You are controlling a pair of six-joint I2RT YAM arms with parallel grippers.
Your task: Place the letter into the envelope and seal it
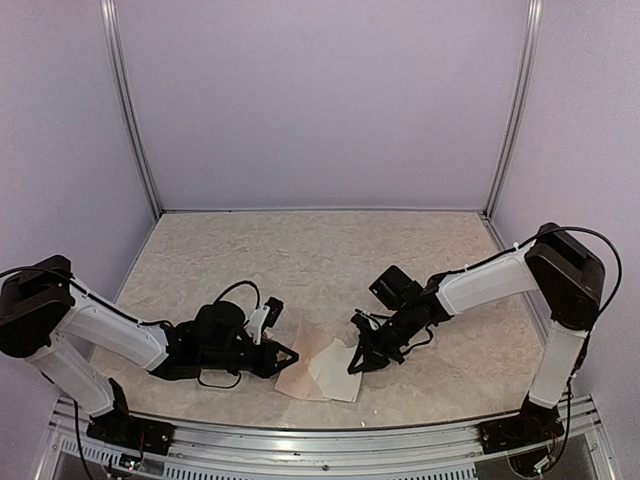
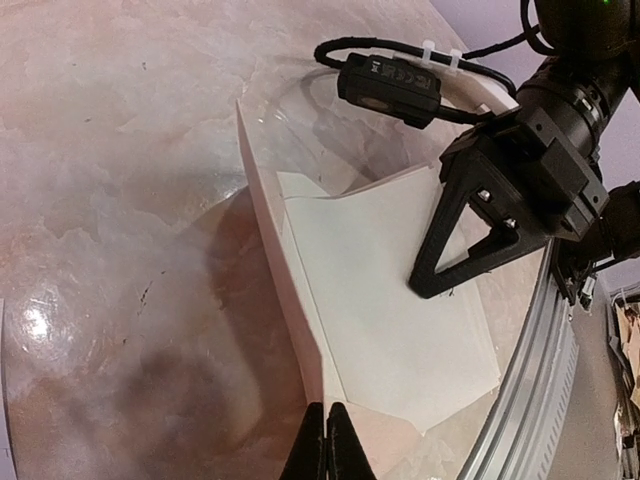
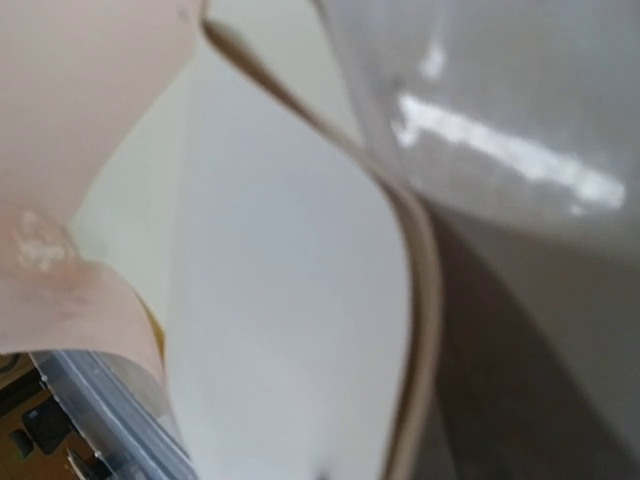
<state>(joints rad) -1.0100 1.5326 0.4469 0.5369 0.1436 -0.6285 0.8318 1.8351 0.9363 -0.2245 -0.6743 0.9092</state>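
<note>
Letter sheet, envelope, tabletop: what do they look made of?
White rectangular letter sheet: thin matte paper; it shows a sharp crease. Pale cream-pink envelope: matte paper too, perhaps stiffer; it curves smoothly. Beige marbled tabletop: hard and glossy, with bright glare spots; stone or printed laminate, cannot tell.
</note>
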